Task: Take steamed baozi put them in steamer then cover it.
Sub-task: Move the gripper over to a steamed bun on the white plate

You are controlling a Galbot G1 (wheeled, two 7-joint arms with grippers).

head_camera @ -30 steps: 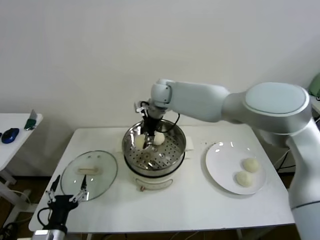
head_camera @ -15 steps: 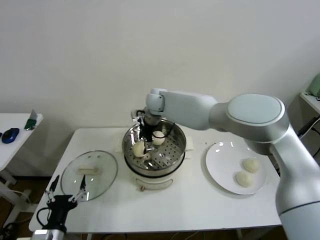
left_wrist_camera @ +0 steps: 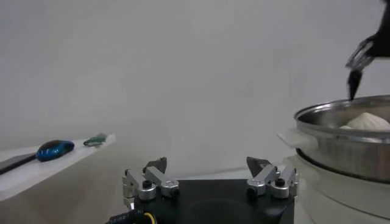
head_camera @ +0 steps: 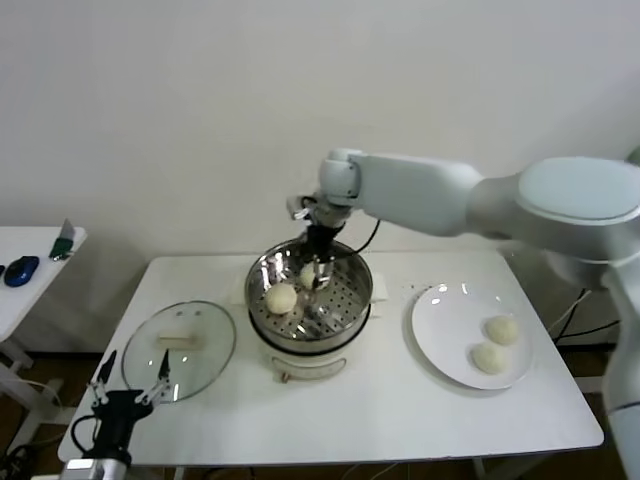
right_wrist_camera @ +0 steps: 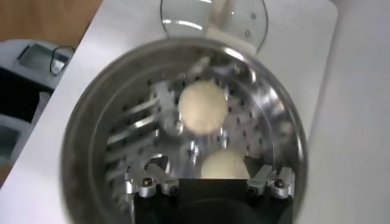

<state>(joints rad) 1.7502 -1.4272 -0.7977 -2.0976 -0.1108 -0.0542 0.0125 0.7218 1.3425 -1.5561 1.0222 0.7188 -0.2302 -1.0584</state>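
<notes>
With jaws apart over the steamer (head_camera: 310, 300), the right gripper (head_camera: 318, 268) should cradle the two soft, squashable baozi (head_camera: 494, 343) on the right plate (head_camera: 440, 345) gently around their sides.

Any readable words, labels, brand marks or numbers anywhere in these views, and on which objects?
None can be read. The round steel steamer basket, its cream-white pot base, the clear glass lid, the flat white plate and the white table show no legible text.

Nothing here carries any writing I can read: no labels, brand names, numbers or signs on anything.
</notes>
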